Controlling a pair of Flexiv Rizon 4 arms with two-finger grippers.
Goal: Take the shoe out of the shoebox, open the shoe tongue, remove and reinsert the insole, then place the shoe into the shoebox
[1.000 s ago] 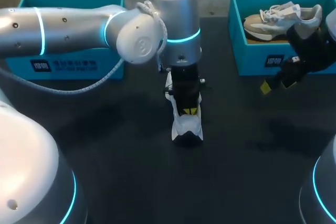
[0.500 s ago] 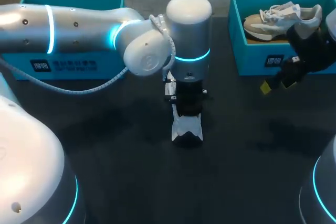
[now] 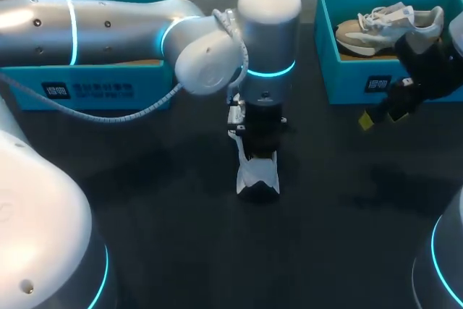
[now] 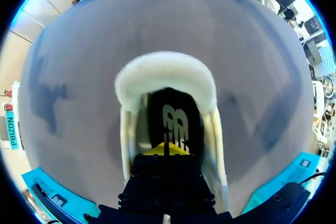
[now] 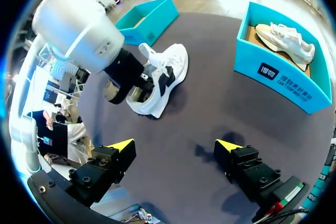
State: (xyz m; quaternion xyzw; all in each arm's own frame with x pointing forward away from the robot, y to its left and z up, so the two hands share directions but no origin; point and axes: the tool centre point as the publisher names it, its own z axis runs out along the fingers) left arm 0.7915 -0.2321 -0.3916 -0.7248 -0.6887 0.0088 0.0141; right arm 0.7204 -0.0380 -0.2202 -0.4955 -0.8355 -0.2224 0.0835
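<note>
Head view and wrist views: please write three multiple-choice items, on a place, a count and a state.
1. Where is the white shoe at the left claw? A in a shoebox; B on the table; C in the air.
2. Teal shoeboxes in view? A three; B one; C two.
3. The right claw is: A open, empty; B shut on a shoe; C shut on a lace.
1 B, it rests on the table. 2 C, left shoebox and right shoebox. 3 A, tips apart, nothing between.

The dark table (image 3: 181,236) carries left shoebox (image 3: 87,90), white shoe (image 3: 258,175) and right shoebox (image 3: 362,81).
</note>
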